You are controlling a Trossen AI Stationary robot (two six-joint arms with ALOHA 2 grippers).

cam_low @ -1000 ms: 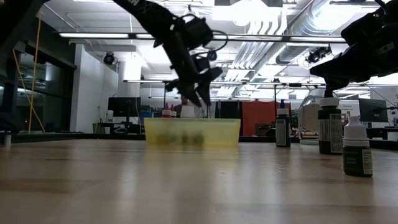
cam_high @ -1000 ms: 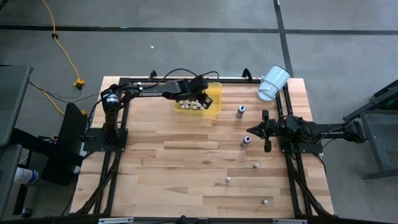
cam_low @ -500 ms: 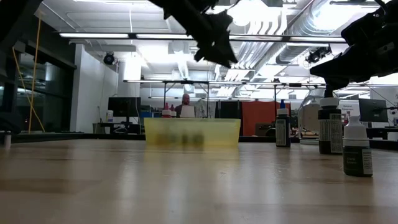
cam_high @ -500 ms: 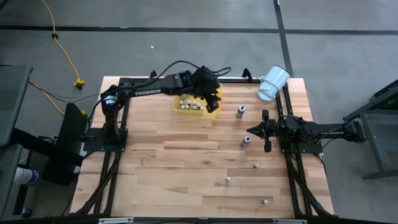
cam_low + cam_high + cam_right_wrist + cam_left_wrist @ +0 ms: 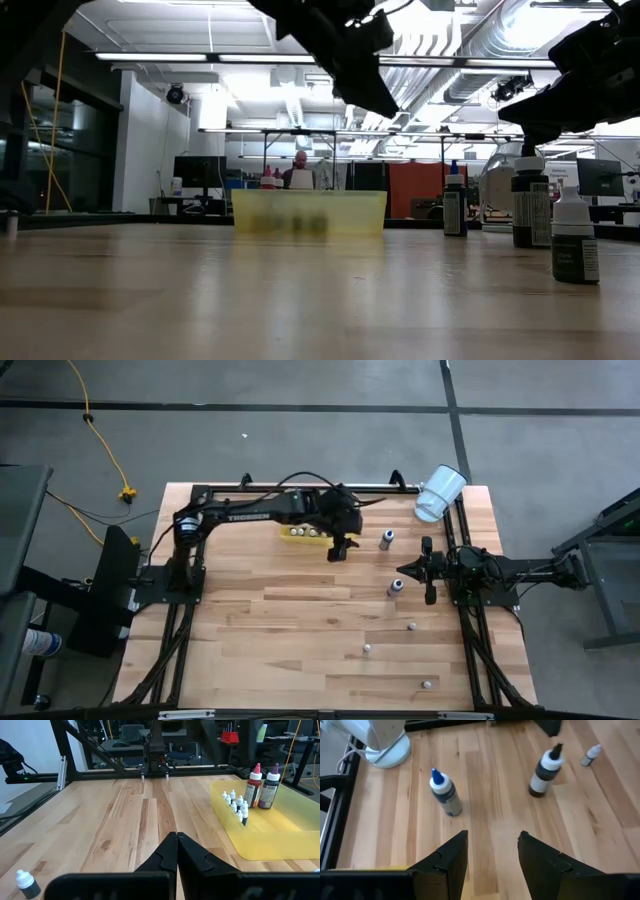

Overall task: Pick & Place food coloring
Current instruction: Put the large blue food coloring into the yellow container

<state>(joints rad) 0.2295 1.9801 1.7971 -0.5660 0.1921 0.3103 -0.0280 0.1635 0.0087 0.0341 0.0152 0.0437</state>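
Note:
My left gripper (image 5: 341, 550) hangs open above the bare table just right of the yellow tray (image 5: 297, 532), touching nothing. Its wrist view looks past the open fingers (image 5: 492, 845) at a blue-capped bottle (image 5: 445, 793), a dark white-capped bottle (image 5: 544, 771) and a tiny bottle (image 5: 590, 755), all standing upright on the wood. The tray holds several small white-capped bottles (image 5: 236, 804) and two taller ones, red (image 5: 254, 785) and dark (image 5: 270, 786). More tiny bottles (image 5: 411, 626) (image 5: 367, 649) (image 5: 427, 684) stand toward the near right. My right gripper (image 5: 429, 572) waits, shut (image 5: 176, 840), at the table's right.
A white plastic jug-like vessel stands upright at the far right corner. Black frame rails run along the table's left, right and far sides. The wood left of and in front of the tray is bare. In the low view a person (image 5: 300, 170) sits far behind the table.
My left gripper has risen out of the yellow tray and swung toward the table's right and slightly nearer, and now hangs above the wood beside the tray, facing the blue-capped bottle. The tray and the bottles have stayed put.

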